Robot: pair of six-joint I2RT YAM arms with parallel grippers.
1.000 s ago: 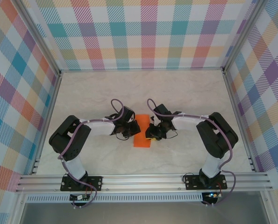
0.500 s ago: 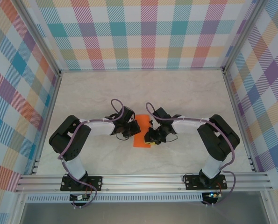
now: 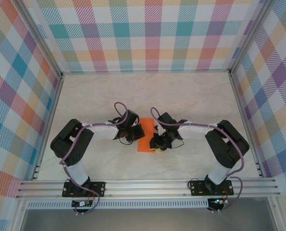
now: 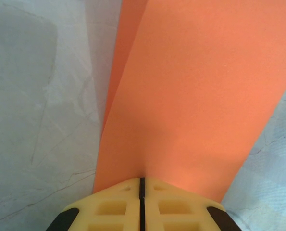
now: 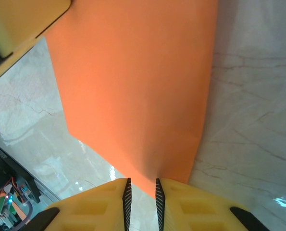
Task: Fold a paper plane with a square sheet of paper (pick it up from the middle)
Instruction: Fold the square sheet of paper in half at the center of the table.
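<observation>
While the paper (image 3: 146, 140) sits mid-table (image 3: 191, 96) between the 2 arms, long axis running near to far, its left edge is clamped by the left gripper (image 4: 142, 185) and its right edge lies loose at the right gripper (image 5: 142, 186), the right one nearer.

On the table (image 3: 181, 91), sheet of paper (image 3: 145, 143) between left pincer (image 4: 142, 182) and right pincer (image 5: 142, 183), one edge in the left only.

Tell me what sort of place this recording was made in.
Probably a lab robot test cell: a marble-look table framed by aluminium rails, with plaid backdrop walls closing it in on three sides.
</observation>
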